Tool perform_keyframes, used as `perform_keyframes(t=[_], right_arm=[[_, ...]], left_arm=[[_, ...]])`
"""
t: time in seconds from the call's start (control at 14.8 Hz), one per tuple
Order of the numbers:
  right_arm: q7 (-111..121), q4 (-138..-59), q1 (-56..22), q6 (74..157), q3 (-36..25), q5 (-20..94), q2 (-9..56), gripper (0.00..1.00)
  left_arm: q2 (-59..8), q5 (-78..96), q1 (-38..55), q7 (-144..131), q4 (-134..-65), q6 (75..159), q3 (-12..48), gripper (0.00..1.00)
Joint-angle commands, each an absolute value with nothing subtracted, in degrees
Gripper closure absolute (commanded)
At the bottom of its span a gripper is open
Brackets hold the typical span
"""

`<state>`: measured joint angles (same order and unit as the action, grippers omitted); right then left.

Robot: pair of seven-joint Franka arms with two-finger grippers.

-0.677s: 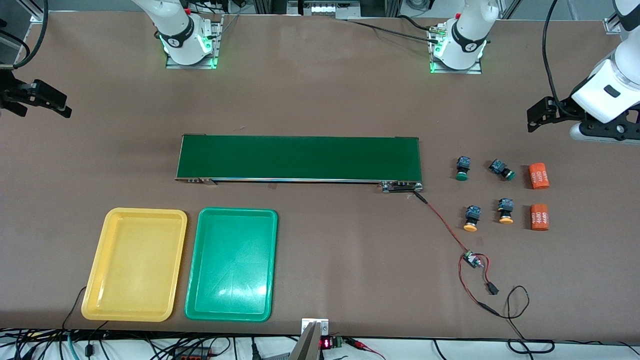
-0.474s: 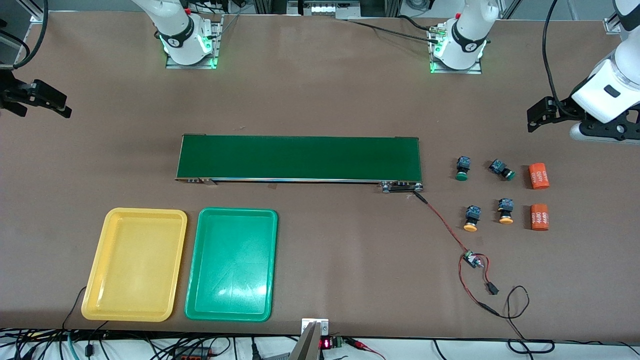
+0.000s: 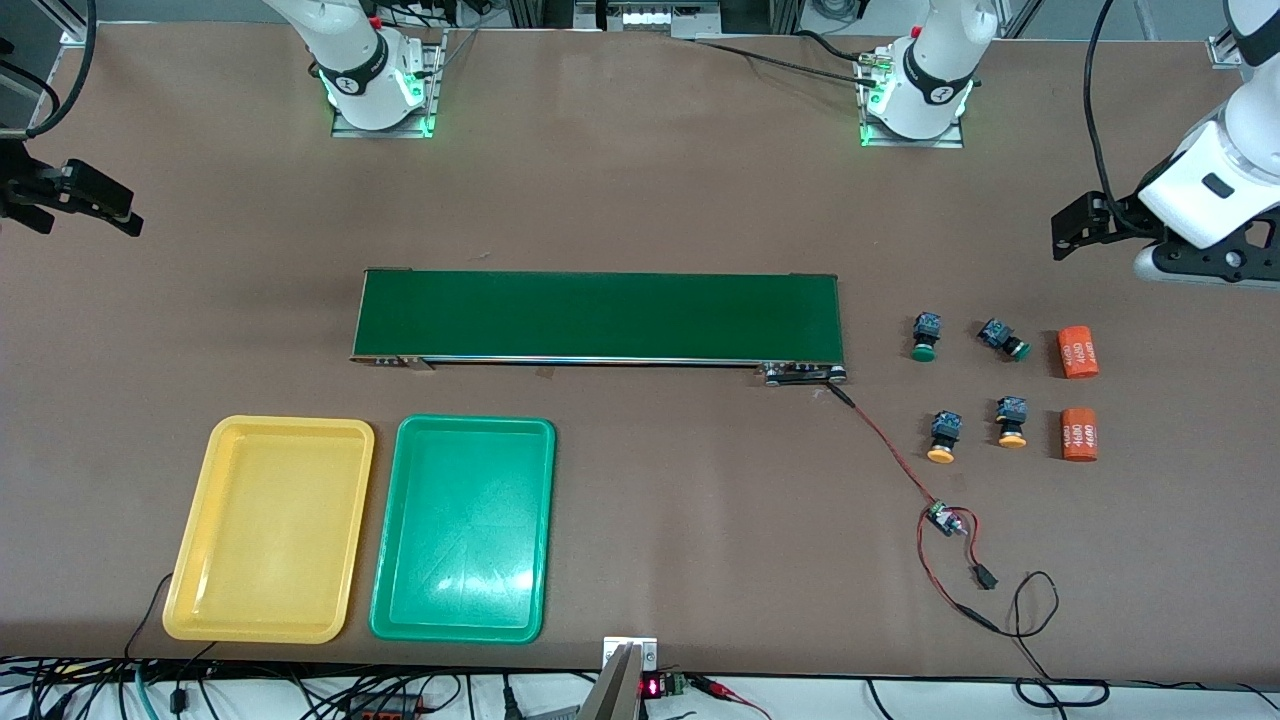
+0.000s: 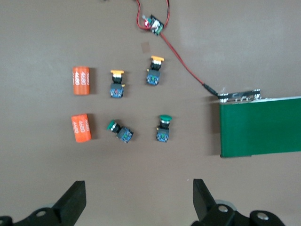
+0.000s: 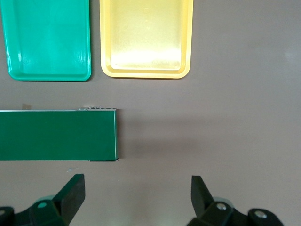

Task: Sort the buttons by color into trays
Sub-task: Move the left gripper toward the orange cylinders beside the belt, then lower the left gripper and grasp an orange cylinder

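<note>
Left end effector [image 4: 138,200] at about the same height now (open fingers only wrist-visible)

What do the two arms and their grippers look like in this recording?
The left arm is glossy white with a black joint band. The left gripper is black on a white wrist with a black cable looping above it; the right gripper is black too. In the wrist views, each has two black wedge-shaped jaws.
</note>
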<state>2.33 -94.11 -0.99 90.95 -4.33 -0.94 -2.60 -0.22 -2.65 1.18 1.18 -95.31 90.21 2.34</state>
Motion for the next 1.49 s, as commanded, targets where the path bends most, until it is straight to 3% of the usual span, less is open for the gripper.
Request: perform_keyframes(t=[0.0,0.2,0.61,1.08,1.42], right_arm=[[1.9,-94.7,-1.1,91.7,-4.3,-0.9,-3.3,0.00],[1.9,-94.7,-1.1,91.8,-4.1,-0.9,-3.3,0.00],[1.9,-94.7,-1.1,92.0,-4.1,-0.9,-3.3,0.00],[2.0,-94.7,-1.0,92.1,-4.0,-0.9,-3.2,0.00],[2.0,-94.7,-1.3,92.4,-4.0,-1.0,-3.3,0.00]], left_arm=[[-2.9,-3.3,1.0,1.3,-92.5,86.1,2.5,0.00],[-6.1,-3.1,0.8,2.2,-90.9,85.9,2.0,0.00],[-19.8,-3.8,-5.2,8.8,-83.7,87.8,1.8,0.00],[-31.4,-4.0,-12.4,24.0,-83.7,108.6,1.7,0.00],[-34.5,-4.1,-15.8,28.9,-91.7,126.4,1.7,0.00]])
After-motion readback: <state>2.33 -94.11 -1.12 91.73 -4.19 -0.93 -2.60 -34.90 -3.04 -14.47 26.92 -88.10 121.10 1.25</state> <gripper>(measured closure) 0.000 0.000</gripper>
